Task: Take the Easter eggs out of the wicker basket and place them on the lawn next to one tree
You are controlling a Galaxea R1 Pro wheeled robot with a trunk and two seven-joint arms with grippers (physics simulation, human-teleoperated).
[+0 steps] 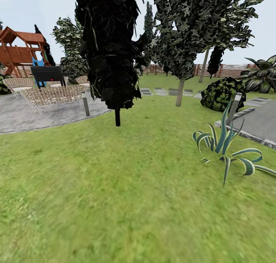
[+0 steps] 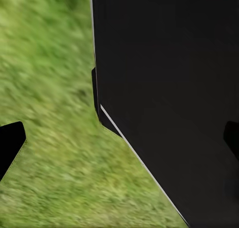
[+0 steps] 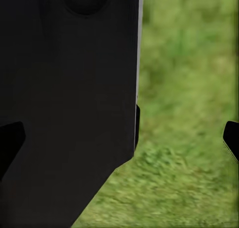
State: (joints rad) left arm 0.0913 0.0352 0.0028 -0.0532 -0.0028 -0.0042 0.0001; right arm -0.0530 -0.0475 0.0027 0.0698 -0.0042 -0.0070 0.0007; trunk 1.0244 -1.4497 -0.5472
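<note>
The lawn (image 1: 115, 186) spreads wide and green ahead of me in the garden. A tree (image 1: 179, 92) with a straight pale trunk and dark leafy crown stands at the far right of centre. The Easter eggs and the wicker basket are out of view. In the left wrist view my left gripper (image 2: 119, 140) is open, its dark fingertips (image 2: 10, 143) far apart over grass and a black part of my own body. My right gripper (image 3: 119, 138) is open too, with nothing between its fingertips (image 3: 231, 138), above grass (image 3: 189, 138).
An all-black tree (image 1: 117, 117) stands close ahead at centre. A striped spiky plant (image 1: 226, 148) and a dark bush (image 1: 222, 94) sit at the right beside grey paving (image 1: 260, 121). A patio (image 1: 38, 113) with wicker chairs lies left, a fence (image 1: 226, 69) behind.
</note>
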